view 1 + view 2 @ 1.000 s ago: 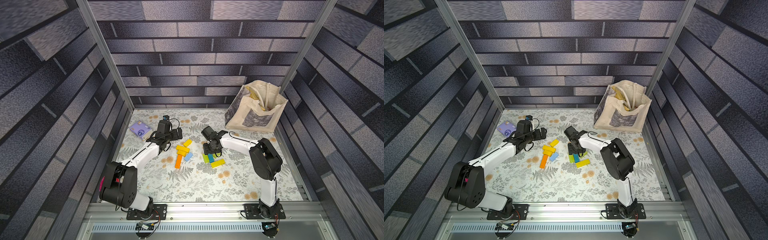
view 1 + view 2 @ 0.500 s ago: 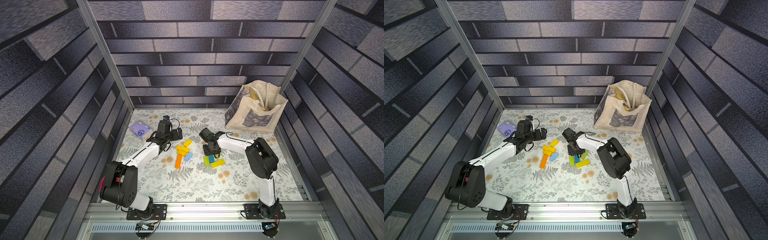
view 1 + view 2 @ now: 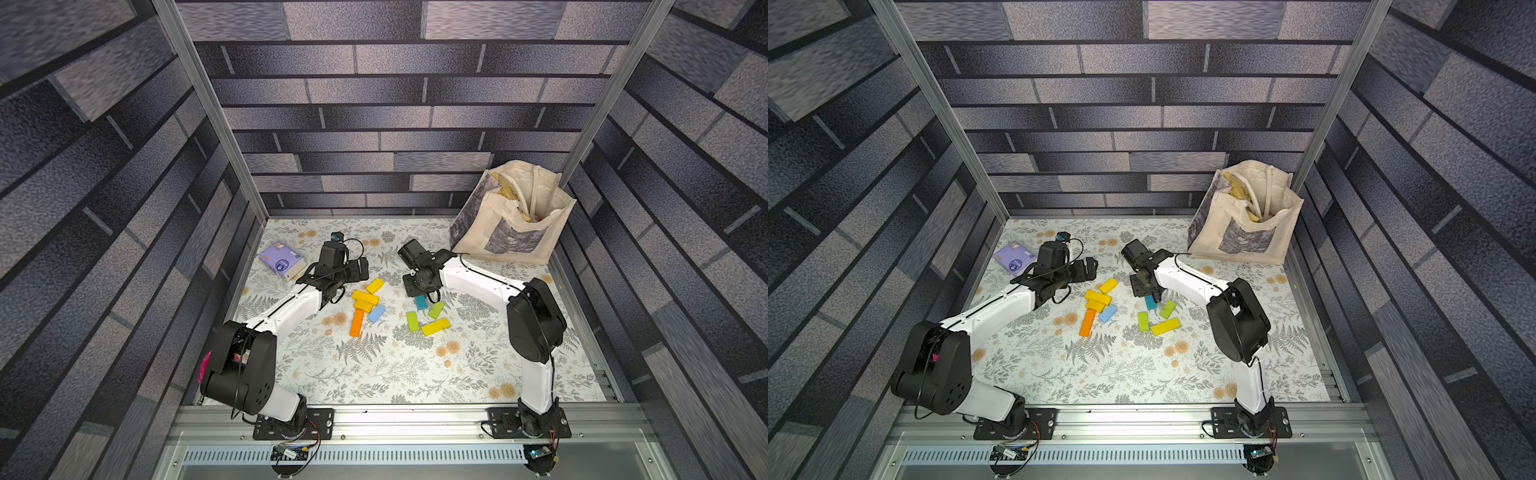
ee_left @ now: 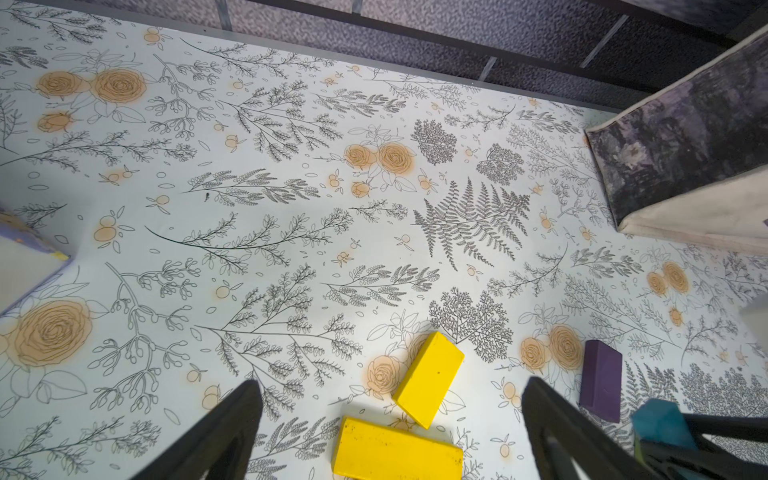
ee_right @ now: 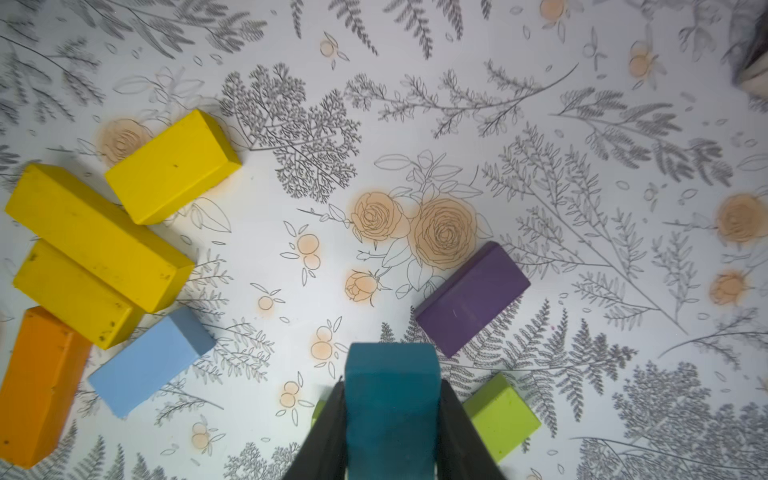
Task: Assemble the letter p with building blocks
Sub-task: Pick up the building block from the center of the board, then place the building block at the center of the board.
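In the right wrist view my right gripper [image 5: 392, 384] is shut on a teal block [image 5: 392, 411], held a little off the floral table. Beside it lie a purple block [image 5: 471, 297] and a lime green block [image 5: 500, 417]. Further left lies a cluster of three yellow blocks [image 5: 97, 235], an orange block [image 5: 39, 384] and a light blue block [image 5: 151, 361]. In a top view another lime block [image 3: 412, 321] and a long yellow block [image 3: 435, 326] lie in front of the teal one [image 3: 421, 302]. My left gripper [image 4: 392, 386] stands open, well above two yellow blocks [image 4: 430, 378].
A cream tote bag [image 3: 511, 216] stands in the back right corner. A purple tissue packet [image 3: 281, 259] lies at the back left, close to the left arm. Patterned walls enclose the table on three sides.
My right gripper has closed on the teal block and drawn it slightly toward the back. The left arm has not moved.
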You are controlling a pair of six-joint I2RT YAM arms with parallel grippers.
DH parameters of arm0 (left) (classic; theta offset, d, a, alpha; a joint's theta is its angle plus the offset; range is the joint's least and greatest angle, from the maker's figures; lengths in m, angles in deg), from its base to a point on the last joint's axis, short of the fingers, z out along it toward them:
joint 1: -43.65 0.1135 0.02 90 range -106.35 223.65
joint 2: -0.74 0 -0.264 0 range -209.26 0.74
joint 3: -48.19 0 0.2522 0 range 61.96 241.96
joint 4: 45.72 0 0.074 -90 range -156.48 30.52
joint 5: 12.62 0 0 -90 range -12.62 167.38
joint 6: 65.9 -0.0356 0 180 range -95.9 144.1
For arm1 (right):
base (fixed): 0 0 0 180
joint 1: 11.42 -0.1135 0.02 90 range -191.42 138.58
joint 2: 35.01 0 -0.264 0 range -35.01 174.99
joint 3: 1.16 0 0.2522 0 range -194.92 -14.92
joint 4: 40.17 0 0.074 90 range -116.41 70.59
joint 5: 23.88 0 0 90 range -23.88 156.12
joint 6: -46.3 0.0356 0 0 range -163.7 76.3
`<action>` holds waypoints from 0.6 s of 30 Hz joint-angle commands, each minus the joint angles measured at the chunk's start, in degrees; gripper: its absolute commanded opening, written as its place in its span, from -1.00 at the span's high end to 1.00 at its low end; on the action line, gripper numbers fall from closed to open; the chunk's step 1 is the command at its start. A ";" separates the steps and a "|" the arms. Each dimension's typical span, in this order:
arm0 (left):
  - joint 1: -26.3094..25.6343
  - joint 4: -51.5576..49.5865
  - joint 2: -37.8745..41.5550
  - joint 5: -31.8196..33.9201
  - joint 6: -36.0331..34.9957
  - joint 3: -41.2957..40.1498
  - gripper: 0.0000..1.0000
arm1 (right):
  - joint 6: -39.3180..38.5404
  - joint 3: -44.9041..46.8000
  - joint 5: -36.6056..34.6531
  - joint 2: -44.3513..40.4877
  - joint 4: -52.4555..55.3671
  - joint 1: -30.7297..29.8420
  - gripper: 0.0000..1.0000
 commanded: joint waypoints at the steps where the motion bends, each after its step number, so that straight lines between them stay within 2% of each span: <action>1: -1.61 -0.49 -1.14 -0.17 0.46 1.85 -1.00 | -6.09 -2.15 -2.92 -3.98 5.10 2.62 0.71; 3: -2.58 -0.50 -1.58 -0.01 0.53 2.33 -1.00 | -9.45 -0.25 -3.36 -5.11 4.63 4.92 0.71; 10: -4.87 -1.08 -3.24 0.00 0.66 4.49 -1.00 | -21.20 9.30 3.01 -8.43 -0.97 13.84 0.65; 18: -6.17 -1.06 -4.33 -0.72 1.95 5.97 -1.00 | -27.98 8.07 4.87 -2.24 -1.24 15.39 0.66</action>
